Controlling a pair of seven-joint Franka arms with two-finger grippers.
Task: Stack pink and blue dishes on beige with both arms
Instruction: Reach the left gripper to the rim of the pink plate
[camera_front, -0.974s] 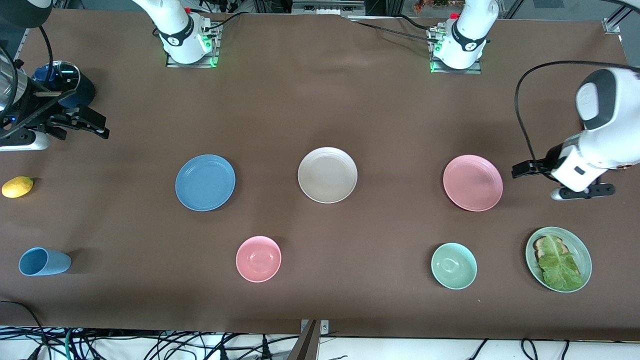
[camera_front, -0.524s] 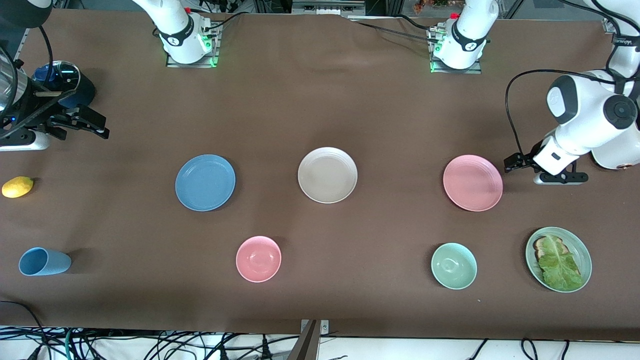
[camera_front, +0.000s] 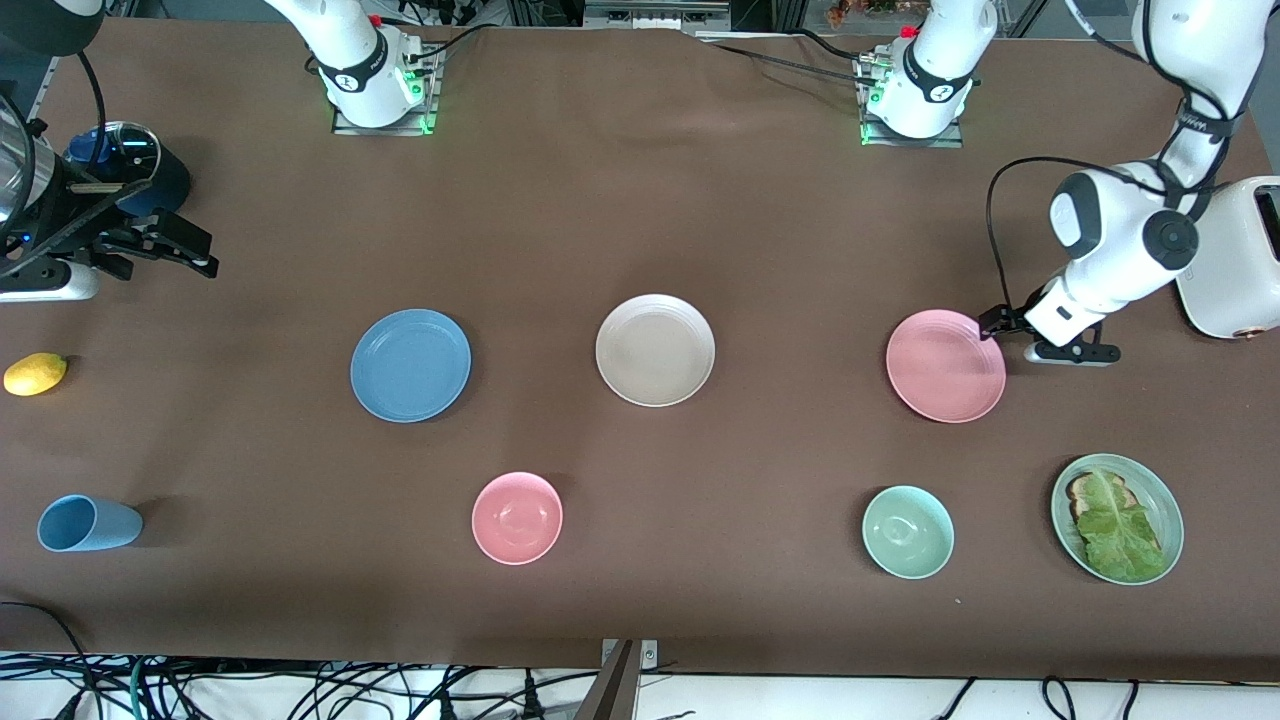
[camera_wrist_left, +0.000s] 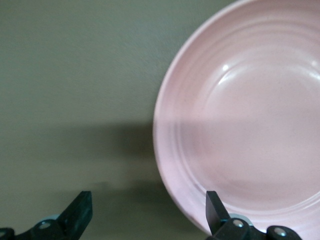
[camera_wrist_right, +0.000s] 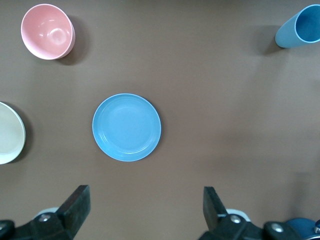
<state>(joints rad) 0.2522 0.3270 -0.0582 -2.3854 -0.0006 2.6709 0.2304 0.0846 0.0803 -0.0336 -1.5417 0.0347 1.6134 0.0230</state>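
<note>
The pink plate lies flat toward the left arm's end of the table, the beige plate in the middle, and the blue plate toward the right arm's end. My left gripper is low at the pink plate's rim, open. In the left wrist view the left gripper straddles the rim of the pink plate, one fingertip over the plate and one over the table. My right gripper waits open over the right arm's end of the table. The right wrist view shows the right gripper empty, with the blue plate below.
A pink bowl and a green bowl stand nearer the front camera. A pale green plate with lettuce, a light blue cup on its side, a lemon and a white toaster sit near the table's ends.
The left arm has swung in from the table's end, bringing its gripper to the pink plate's rim. The right arm and all the dishes have stayed still.
</note>
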